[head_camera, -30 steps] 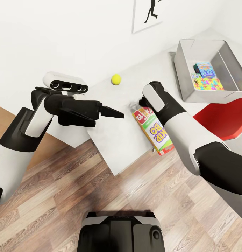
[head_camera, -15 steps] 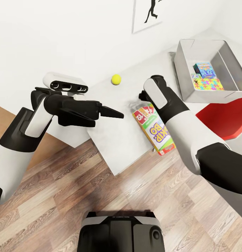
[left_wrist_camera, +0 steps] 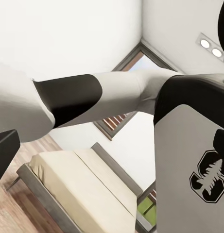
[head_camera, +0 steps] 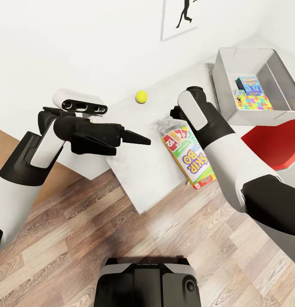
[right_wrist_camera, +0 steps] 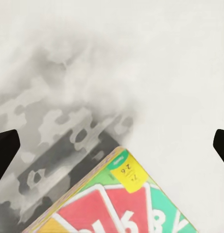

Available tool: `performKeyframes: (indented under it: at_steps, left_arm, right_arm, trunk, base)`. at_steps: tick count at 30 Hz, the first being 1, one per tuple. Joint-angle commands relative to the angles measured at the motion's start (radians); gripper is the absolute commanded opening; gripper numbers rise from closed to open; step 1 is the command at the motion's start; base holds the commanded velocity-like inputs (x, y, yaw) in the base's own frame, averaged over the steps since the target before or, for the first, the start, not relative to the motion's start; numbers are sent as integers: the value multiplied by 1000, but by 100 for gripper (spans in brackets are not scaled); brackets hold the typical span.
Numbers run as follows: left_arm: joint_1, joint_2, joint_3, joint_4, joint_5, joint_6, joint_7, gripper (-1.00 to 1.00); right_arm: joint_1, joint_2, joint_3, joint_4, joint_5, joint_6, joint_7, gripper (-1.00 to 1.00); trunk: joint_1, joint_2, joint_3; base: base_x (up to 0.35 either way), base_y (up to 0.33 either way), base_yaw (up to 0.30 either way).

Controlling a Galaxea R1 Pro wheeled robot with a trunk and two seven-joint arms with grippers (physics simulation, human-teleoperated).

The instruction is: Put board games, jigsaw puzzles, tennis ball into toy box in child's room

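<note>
The SKIP-BO board game (head_camera: 189, 156) lies flat near the table's (head_camera: 139, 170) front edge, partly under my right forearm. My right gripper (right_wrist_camera: 113, 145) hangs open just above the table at the box's far end (right_wrist_camera: 121, 204), touching nothing. The tennis ball (head_camera: 141, 96) rests near the wall. My left gripper (head_camera: 138, 137) is open and empty, held level over the table's left part. The toy box (head_camera: 222, 91) stands at the table's right end and holds a jigsaw puzzle (head_camera: 254, 102) and a blue game box (head_camera: 249, 84).
A red chair (head_camera: 275, 145) stands below the toy box, right of my right arm. A silhouette picture (head_camera: 179, 17) hangs on the white wall. The bed (left_wrist_camera: 77, 189) appears in the left wrist view. Wood floor and my base (head_camera: 147, 281) lie below.
My right arm has drifted a little away from me and to the right, uncovering more of the SKIP-BO box. The left arm, ball and toy box have not moved.
</note>
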Motion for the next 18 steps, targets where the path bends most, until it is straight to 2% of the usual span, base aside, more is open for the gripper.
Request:
performKeyframes:
  at_steps: [1,11,18]
  left_arm:
    - [-1,1,-2,0,4,10,-2,100]
    - [0,1,-3,0,4,10,-1,100]
    - [0,1,-2,0,4,10,-1,100]
  right_arm:
    - [-1,-3,3,-1,-9,4,-10,100]
    - [-1,-5,2,-2,-10,6,-21,100]
    - [-1,-4,1,-2,-11,4,-45,100]
  trunk:
    - [1,-2,-1]
    - [1,-2,1]
    - [1,-2,11]
  base:
    - [0,0,0]
    - [-104,0,0]
    - [-25,0,0]
